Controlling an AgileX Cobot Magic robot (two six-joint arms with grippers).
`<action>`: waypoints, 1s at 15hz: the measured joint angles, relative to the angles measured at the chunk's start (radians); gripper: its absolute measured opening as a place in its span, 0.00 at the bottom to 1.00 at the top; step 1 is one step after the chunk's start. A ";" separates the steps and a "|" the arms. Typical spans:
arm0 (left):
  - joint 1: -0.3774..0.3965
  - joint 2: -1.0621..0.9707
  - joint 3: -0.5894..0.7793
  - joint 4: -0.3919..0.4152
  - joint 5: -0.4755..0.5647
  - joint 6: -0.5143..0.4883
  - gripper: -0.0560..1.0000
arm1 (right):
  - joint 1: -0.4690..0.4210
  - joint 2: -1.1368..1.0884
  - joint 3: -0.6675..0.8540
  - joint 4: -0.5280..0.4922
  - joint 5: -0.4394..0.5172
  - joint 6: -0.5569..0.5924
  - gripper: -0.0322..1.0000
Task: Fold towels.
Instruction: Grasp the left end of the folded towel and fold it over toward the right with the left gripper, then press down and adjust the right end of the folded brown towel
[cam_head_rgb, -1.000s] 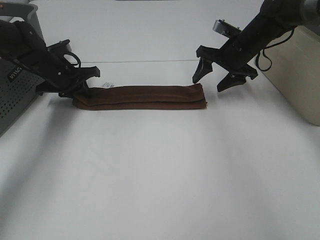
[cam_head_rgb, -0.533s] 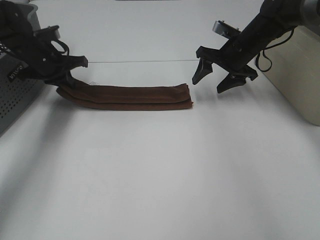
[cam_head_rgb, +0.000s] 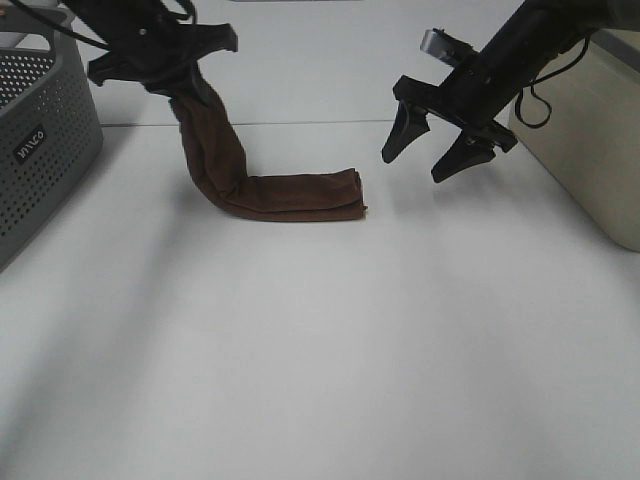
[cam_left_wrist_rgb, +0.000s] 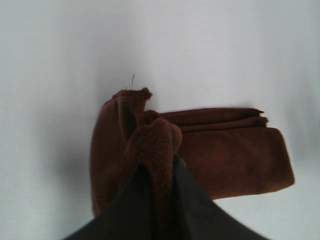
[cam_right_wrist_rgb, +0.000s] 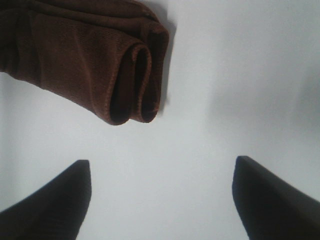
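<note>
The dark reddish-brown towel (cam_head_rgb: 290, 196), folded into a long strip, lies partly on the white table (cam_head_rgb: 330, 330). My left gripper (cam_head_rgb: 180, 88) is shut on its left end and holds that end high, so the strip hangs down and bends onto the table. In the left wrist view the towel (cam_left_wrist_rgb: 225, 155) is pinched between the fingers (cam_left_wrist_rgb: 190, 200). My right gripper (cam_head_rgb: 432, 150) is open and empty, hovering just right of the towel's folded right end (cam_right_wrist_rgb: 135, 85).
A grey perforated basket (cam_head_rgb: 40, 150) stands at the left edge. A beige box (cam_head_rgb: 590, 140) stands at the right edge behind the right arm.
My left gripper has risen and moved right with the towel's left end, lifting it off the table. The towel's right end slid left. The right gripper has hardly moved.
</note>
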 joint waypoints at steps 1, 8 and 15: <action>-0.062 0.054 -0.047 -0.009 -0.001 -0.046 0.10 | 0.000 -0.031 0.000 0.000 0.004 0.009 0.75; -0.170 0.209 -0.109 -0.248 -0.176 -0.097 0.40 | 0.000 -0.100 0.000 -0.023 0.026 0.017 0.75; -0.147 0.159 -0.109 -0.328 -0.191 0.073 0.77 | 0.004 -0.100 0.000 0.034 0.026 0.005 0.75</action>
